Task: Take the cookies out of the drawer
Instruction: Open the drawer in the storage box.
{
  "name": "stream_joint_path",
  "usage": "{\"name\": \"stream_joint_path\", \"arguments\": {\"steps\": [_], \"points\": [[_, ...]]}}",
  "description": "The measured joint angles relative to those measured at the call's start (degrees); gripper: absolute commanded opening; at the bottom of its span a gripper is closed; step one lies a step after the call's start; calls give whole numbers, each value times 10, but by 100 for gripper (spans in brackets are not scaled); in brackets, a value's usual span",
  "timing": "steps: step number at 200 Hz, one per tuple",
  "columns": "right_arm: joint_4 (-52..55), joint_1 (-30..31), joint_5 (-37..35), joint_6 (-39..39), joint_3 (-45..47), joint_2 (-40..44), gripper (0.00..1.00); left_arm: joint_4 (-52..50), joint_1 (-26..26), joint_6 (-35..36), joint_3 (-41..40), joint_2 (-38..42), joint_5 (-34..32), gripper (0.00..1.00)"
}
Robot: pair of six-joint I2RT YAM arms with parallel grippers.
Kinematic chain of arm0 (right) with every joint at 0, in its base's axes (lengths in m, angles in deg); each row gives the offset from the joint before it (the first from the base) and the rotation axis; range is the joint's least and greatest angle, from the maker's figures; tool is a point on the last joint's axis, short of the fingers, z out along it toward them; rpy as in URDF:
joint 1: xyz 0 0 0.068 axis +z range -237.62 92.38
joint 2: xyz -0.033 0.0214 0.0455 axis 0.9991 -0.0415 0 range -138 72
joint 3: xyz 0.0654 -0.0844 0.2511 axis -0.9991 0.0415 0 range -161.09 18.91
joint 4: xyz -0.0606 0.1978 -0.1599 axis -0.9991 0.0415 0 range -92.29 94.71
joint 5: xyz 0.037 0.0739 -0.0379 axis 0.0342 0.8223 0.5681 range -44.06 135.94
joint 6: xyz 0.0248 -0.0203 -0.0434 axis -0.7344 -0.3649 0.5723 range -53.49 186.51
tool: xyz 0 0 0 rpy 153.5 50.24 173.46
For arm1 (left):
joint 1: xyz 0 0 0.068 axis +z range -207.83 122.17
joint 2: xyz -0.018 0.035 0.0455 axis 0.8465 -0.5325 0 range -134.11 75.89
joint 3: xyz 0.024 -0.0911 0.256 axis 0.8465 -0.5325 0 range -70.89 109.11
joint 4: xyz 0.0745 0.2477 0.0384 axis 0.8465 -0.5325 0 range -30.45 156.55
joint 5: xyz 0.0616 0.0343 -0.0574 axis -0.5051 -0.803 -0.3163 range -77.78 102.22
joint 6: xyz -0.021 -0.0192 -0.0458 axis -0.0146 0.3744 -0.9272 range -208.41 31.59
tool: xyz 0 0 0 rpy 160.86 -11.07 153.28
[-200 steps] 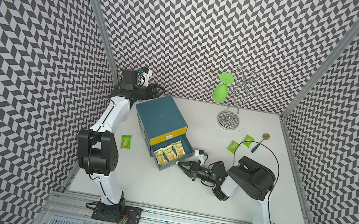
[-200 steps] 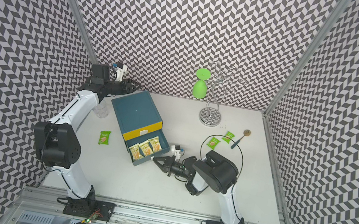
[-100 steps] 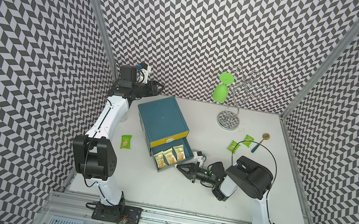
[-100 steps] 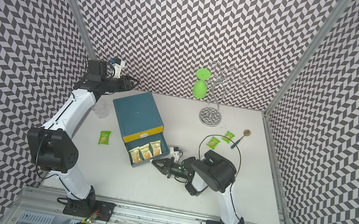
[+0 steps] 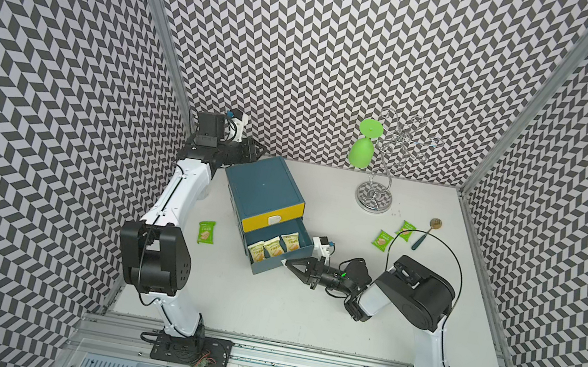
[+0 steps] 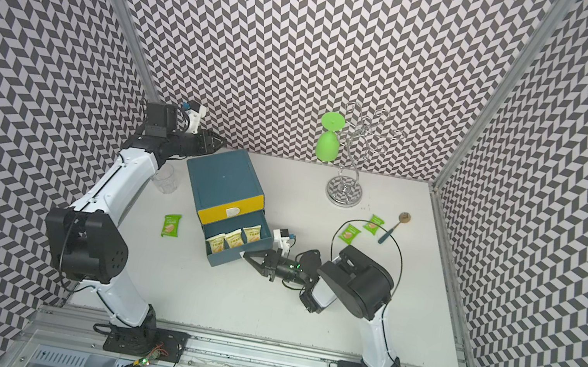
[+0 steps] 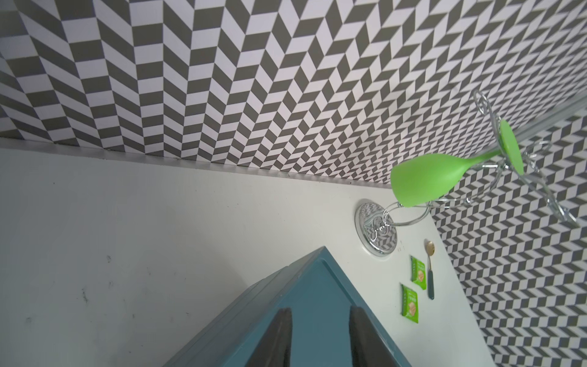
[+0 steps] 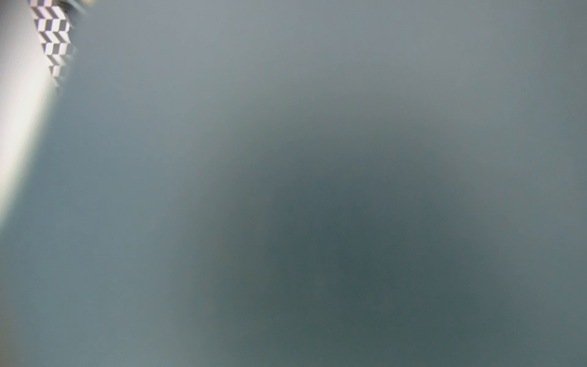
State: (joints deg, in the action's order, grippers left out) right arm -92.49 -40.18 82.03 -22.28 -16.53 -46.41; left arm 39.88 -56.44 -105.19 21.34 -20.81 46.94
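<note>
Three cream-yellow cookies (image 5: 272,248) (image 6: 233,239) stand side by side in the open lower drawer (image 5: 271,269) of a blue cabinet (image 5: 263,187). My right gripper (image 5: 288,263) (image 6: 247,254) is held above the table with its tips together against the drawer's front right corner. The right wrist view is filled by the blurred blue drawer (image 8: 286,159), and the fingers are hidden there. My left gripper (image 5: 255,149) (image 7: 320,313) hovers at the cabinet's back corner, its fingers apart with nothing between them.
Green cookie packets lie on the table: one (image 5: 206,232) left of the cabinet and two (image 5: 382,240) (image 5: 407,229) at the right, beside a spoon (image 5: 424,234). A wire rack (image 5: 373,198) holding a green wine glass (image 5: 362,151) stands at the back. A clear cup (image 6: 167,178) sits under the left arm.
The left arm shifted slightly while its gripper stayed at the cabinet's back corner. The right gripper stayed at the drawer front.
</note>
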Motion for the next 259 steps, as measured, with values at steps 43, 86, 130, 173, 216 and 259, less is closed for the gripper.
{"name": "stream_joint_path", "arguments": {"steps": [43,86,130,173,216,259], "points": [[1,0,4,2,-1,0,0,-3,-33,7,-115,85,1,25],[1,0,4,2,13,1,0,46,-32,7,-179,83,8,23],[0,1,3,2,48,26,0,79,-32,9,-184,71,5,22],[0,3,-1,-2,81,38,0,105,-28,9,-184,59,6,21],[-1,4,-3,-4,100,41,0,111,-26,13,-184,56,6,21],[-1,4,-7,-5,104,41,0,112,-26,18,-184,56,6,21]]}}
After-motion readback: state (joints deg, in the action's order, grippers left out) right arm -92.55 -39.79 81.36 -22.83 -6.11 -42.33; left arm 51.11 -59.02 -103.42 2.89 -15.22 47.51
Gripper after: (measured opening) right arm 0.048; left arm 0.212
